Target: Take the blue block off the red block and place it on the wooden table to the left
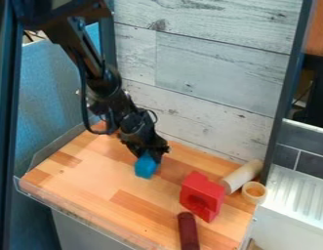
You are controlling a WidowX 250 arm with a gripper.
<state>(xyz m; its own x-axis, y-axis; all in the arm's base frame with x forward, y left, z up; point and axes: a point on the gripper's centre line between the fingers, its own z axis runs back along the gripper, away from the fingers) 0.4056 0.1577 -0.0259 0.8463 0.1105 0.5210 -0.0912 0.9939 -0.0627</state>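
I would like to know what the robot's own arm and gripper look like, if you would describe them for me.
The single arm is black, built from slim, straight-sided links and bulkier, rounded joints. A thick black cable loops outside it, and a thinner dark one curves out near the wrist. The gripper is black too, with an angular, uneven outline. I can make out no lettering.

Can't read any txt, labels, brands, nos. or signs.
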